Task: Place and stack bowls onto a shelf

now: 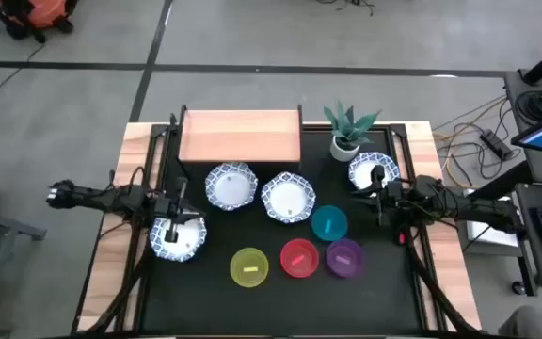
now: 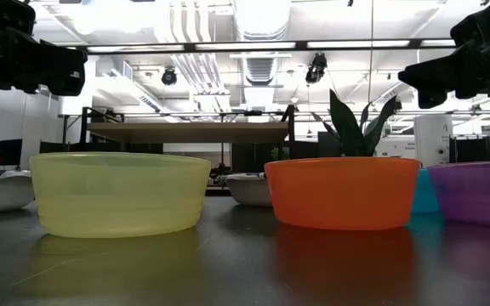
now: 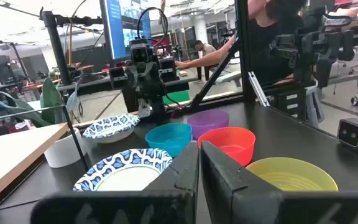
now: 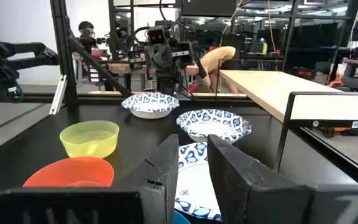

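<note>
The light-wood shelf [image 1: 240,137] stands on thin black legs at the table's far edge. Four white bowls with blue rims rest on their bases: two in front of the shelf [image 1: 231,185] [image 1: 288,198], one at the right [image 1: 373,172], one at the left [image 1: 177,240]. The teal [image 1: 328,224], red [image 1: 298,258], yellow [image 1: 249,266] and purple [image 1: 344,257] bowls sit nearer. My left gripper [image 1: 179,209] [image 3: 199,149] hovers shut just beyond the left white bowl. My right gripper [image 1: 376,196] [image 4: 192,143] hovers beside the right white bowl, open by a narrow gap.
A white pot with a green plant [image 1: 346,141] stands right of the shelf, close behind the right white bowl. Black frame posts [image 4: 61,56] rise at the table's sides. People are in the room beyond. Bare black tabletop [image 1: 205,292] lies along the near edge.
</note>
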Tool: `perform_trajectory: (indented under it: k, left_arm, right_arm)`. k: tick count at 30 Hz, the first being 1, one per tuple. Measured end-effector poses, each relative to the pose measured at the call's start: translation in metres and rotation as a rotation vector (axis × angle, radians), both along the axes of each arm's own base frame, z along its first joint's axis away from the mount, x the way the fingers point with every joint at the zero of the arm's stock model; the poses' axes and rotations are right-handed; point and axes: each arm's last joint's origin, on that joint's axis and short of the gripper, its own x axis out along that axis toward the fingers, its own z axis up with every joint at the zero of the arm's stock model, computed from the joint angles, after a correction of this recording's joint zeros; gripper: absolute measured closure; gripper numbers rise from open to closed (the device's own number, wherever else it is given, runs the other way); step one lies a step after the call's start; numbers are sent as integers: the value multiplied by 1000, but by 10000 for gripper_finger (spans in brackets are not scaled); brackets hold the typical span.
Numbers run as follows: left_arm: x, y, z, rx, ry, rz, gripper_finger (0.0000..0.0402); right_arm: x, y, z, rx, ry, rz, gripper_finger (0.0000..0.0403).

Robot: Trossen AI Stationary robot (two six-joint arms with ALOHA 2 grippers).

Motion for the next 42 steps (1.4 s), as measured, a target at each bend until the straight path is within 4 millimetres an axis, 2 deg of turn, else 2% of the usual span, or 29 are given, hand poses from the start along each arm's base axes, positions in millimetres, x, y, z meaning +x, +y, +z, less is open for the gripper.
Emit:
perform_trajectory:
  k: [20, 31, 42]
  left_arm:
    - [0, 0, 0, 0, 0, 0, 402]
    - [0, 0, 0, 0, 0, 0, 402]
    - [0, 0, 0, 0, 0, 0, 402]
  right_arm:
    - [0, 0, 0, -1, 0, 0, 316]
    - [0, 0, 0, 0, 0, 0, 330]
    - [0, 0, 0, -1, 0, 0, 317]
